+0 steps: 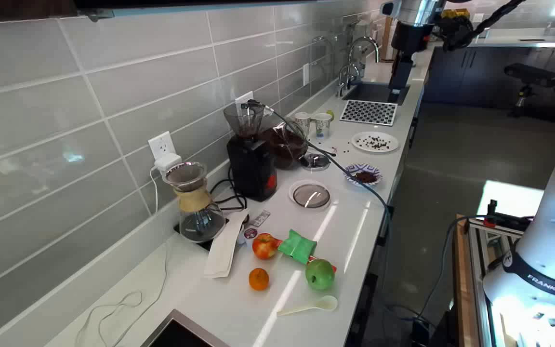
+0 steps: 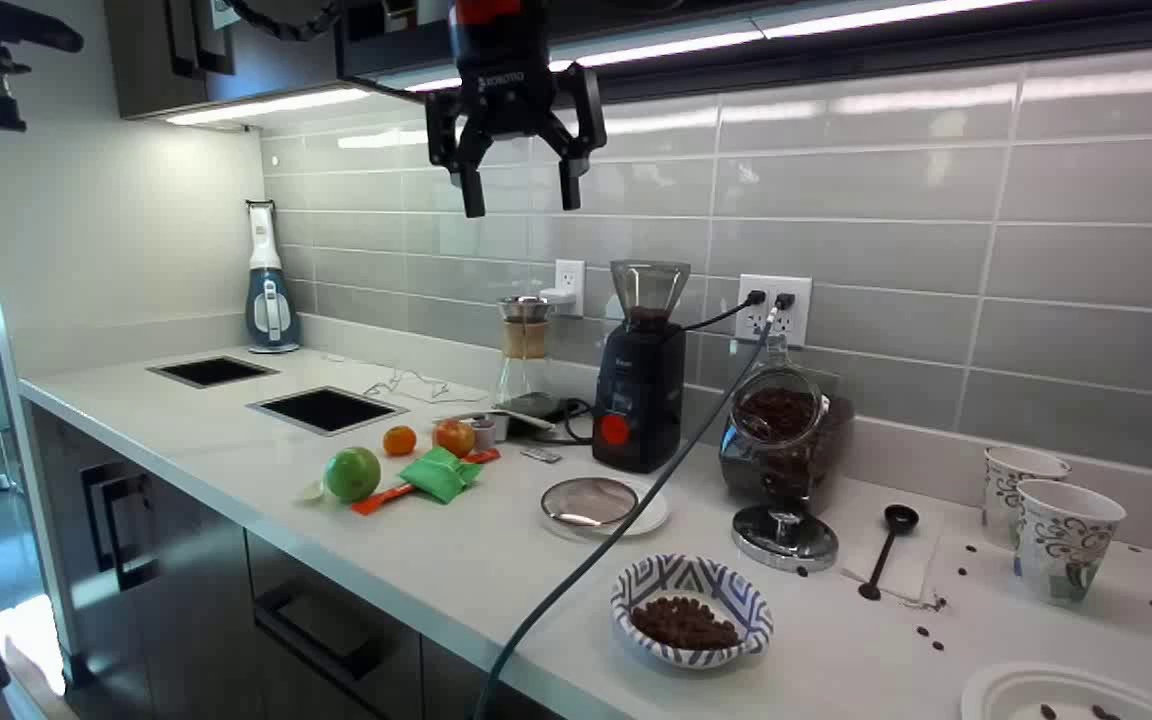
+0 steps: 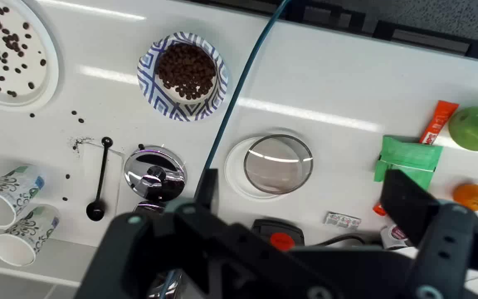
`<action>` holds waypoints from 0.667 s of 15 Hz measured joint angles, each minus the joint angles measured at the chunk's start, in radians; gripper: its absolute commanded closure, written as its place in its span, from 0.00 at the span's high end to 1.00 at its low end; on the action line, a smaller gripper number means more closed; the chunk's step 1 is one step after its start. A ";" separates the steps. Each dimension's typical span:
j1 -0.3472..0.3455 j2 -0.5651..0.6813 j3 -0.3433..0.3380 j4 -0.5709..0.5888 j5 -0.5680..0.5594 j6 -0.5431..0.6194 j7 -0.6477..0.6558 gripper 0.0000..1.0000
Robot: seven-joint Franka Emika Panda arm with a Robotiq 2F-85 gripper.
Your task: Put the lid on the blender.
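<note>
Gleaming on a round white plate point(image 3: 234, 168), the smooth, translucent lid point(image 3: 278, 166) lies below wide-spread black fingers point(image 2: 473, 192).

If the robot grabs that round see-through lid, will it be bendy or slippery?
Probably not bendy: the lid has a neat, round rim. It may be slippery, since it shines. Nudged, it might slide off the white plate underneath.

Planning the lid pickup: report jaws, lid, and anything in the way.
Jaws open, holding nothing. Lid lying on white plate, not on blender. Cable strung over counter near the white plate, possible snag.
</note>
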 measured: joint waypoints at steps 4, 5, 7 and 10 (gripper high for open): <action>0.000 0.000 0.000 0.000 0.000 0.000 0.000 1.00; 0.000 0.000 0.000 0.000 0.000 0.000 0.000 1.00; 0.000 0.000 0.000 0.000 0.000 0.000 0.000 1.00; 0.013 0.009 -0.007 -0.007 0.018 0.020 -0.026 1.00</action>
